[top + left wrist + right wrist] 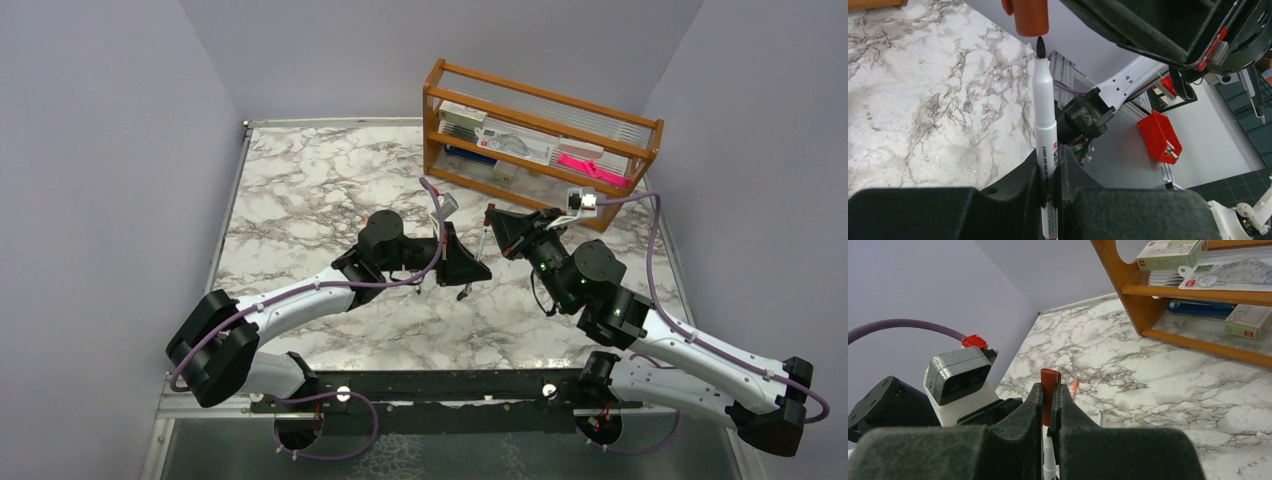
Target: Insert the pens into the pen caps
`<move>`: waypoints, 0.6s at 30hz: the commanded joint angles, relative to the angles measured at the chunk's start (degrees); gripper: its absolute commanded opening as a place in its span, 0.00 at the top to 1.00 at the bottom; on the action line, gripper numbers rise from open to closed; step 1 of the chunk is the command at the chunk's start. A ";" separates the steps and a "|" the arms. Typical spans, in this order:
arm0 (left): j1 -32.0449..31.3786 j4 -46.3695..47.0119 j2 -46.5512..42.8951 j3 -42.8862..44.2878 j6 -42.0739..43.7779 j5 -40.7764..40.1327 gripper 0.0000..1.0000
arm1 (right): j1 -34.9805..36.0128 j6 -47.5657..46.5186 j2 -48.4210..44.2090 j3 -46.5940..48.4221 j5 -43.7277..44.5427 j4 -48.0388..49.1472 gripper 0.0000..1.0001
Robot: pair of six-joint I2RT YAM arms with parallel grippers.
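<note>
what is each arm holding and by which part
Left fingers pinch the white pen by its lower barrel; right fingers pinch the red cap around its middle.

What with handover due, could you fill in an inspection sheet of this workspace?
Surface: marble-patterned tabletop, no spill seen.
Job's things: white-barrelled pen with its dark tip just short of the red cap, not yet inserted; orange-red pen lying on the marble.
Clutter: packets and a pink strip, all inside the wooden rack.
Grippers: left gripper shut on the white-barrelled pen; right gripper shut on the red cap.
Cables: a purple cable runs along each arm.
Surroundings: grey walls; rack at the table's back right; red bin beyond the table.
</note>
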 commanded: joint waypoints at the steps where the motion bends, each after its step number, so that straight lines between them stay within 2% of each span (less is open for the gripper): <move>1: -0.33 1.68 0.00 2.70 1.11 -1.44 1.00 | -0.20 0.55 -0.98 -0.62 -0.50 -1.14 0.99; 18: -0.33 1.69 1.24 3.21 1.11 -2.51 1.00 | -0.19 2.48 -1.59 -1.89 -2.18 -2.44 0.99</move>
